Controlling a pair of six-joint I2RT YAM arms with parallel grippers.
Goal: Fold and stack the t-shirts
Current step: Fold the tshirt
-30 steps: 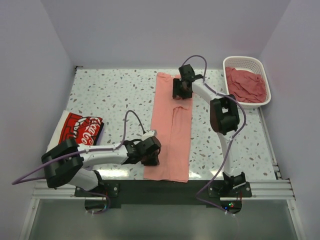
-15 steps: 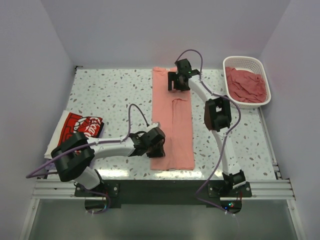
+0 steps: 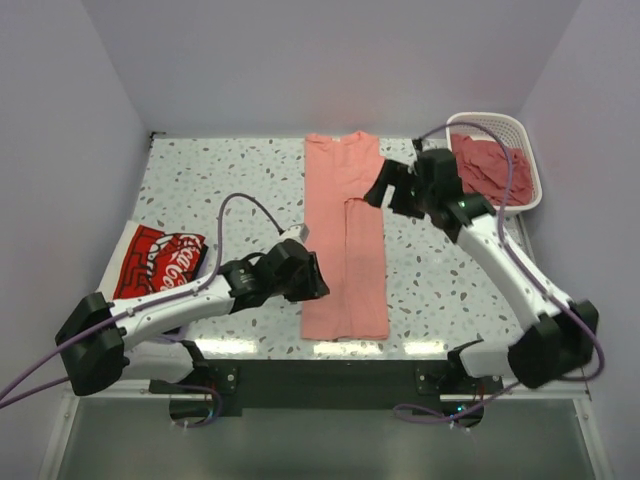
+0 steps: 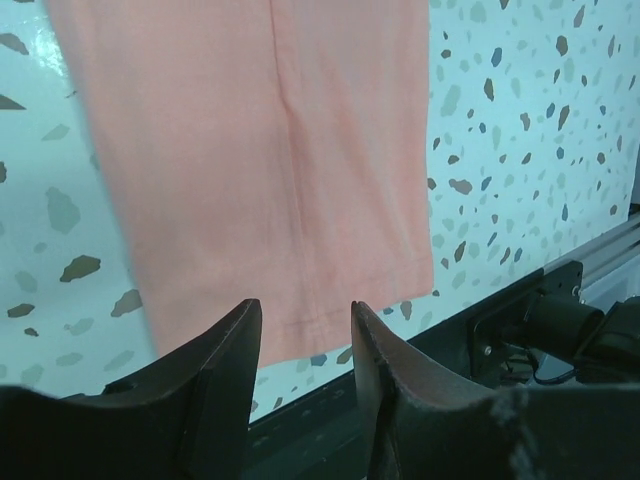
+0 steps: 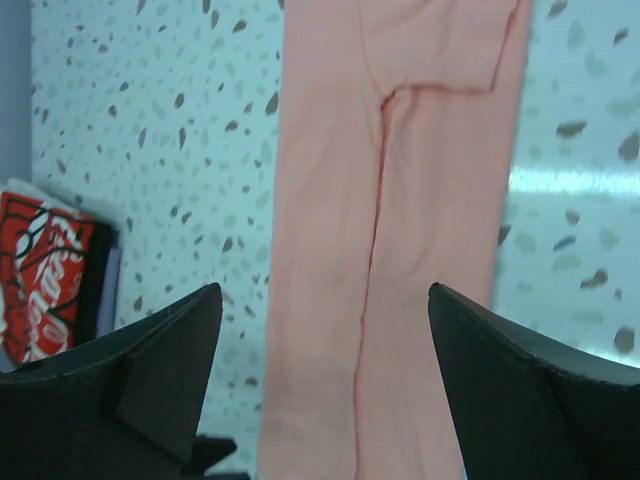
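Across the middle of the speckled table, seen from above, the salmon t-shirt lies folded into a long narrow strip, collar at the far end and hem close to the near edge. The left gripper sits at the strip's left edge, toward the hem. The right gripper sits at its right edge, nearer the collar. Bare tabletop lies on both sides of the strip. The logo t-shirt lies well to the left at the table's edge. A basket in the far right corner holds a heap of pink t-shirts.

From the left wrist, the jaws stand apart with nothing between them. The salmon t-shirt lies flat beyond the fingertips, and its hem edge shows through the gap. To the right of the cloth is open table, ending at the dark rail.

From the right wrist, the jaws are spread very wide and hold nothing. The salmon t-shirt runs lengthwise between them, lying flat with a centre seam where the folded sides meet. Speckled surface is free on either side, and the logo t-shirt is at the far left.
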